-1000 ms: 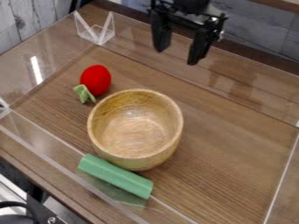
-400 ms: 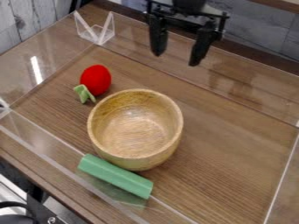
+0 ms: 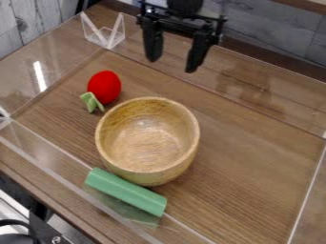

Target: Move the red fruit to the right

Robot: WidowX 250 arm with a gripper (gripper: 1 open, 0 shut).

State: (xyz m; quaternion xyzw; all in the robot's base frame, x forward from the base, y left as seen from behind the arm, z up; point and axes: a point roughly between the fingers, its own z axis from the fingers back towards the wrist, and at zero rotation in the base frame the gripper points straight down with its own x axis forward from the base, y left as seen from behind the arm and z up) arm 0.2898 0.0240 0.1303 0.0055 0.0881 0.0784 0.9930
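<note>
Reaching for the red fruit (image 3: 105,85) is the step we are judging to be in hand, and we are not there yet: the gripper (image 3: 173,52) is hanging at the back of the counter (image 3: 249,133), its jaws spread wide and empty, pointing straight down. The fruit is lying on the wood at the left, just beside the rim of the wooden bowl (image 3: 148,140), with its green leafy end (image 3: 90,101) turned toward the front left.

To do this well, we are thinking the jaws should be coming down over the rounded red body rather than the leaves, with the fingers straddling it on the sides away from the bowl, since the rim is sitting so close that a finger could be catching on it. A lift clear of the bowl is needed before we are carrying the fruit rightward, where the open wood past the bowl is offering room.

The arm above the gripper is running out of the top of the view. The clear walls (image 3: 38,67) around the counter are glaring, so their edges are hard to trace. We are unable to tell whether the fruit is touching the bowl. The green block (image 3: 125,193) at the front is in full view against the near wall.
</note>
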